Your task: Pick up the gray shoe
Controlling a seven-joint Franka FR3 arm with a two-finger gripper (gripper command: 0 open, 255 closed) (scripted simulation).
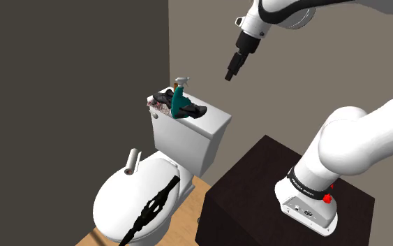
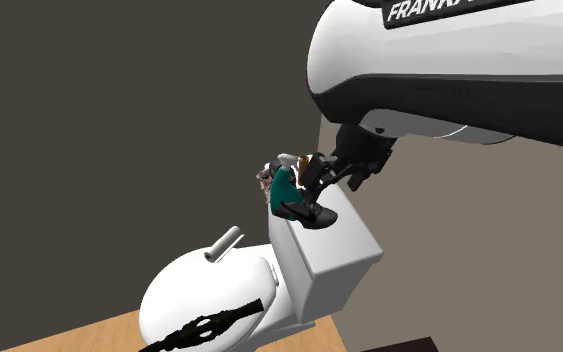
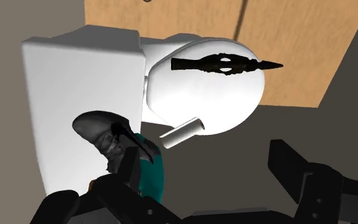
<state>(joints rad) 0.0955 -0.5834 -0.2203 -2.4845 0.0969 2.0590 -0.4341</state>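
The gray shoe (image 1: 193, 111) lies dark and on its side on the lid of a white toilet tank (image 1: 188, 140), against a teal spray bottle (image 1: 179, 102). From the second exterior view the shoe (image 2: 305, 211) rests at the lid's far end, just beside the bottle (image 2: 284, 190). My gripper (image 1: 230, 74) hangs open in the air above the tank and off to the shoulder view's right, holding nothing. In the wrist view the shoe (image 3: 101, 130) sits beyond my left finger (image 3: 133, 167), with the bottle (image 3: 153, 175) partly behind that finger. The gripper (image 3: 212, 159) is well above both.
A small patterned item (image 1: 158, 105) lies behind the bottle on the tank. The shut toilet lid (image 1: 128, 203) carries a long black object (image 1: 153, 204) and a white roll (image 1: 131, 161). My dark stand (image 1: 257, 189) is to the tank's right. Gray walls close in behind.
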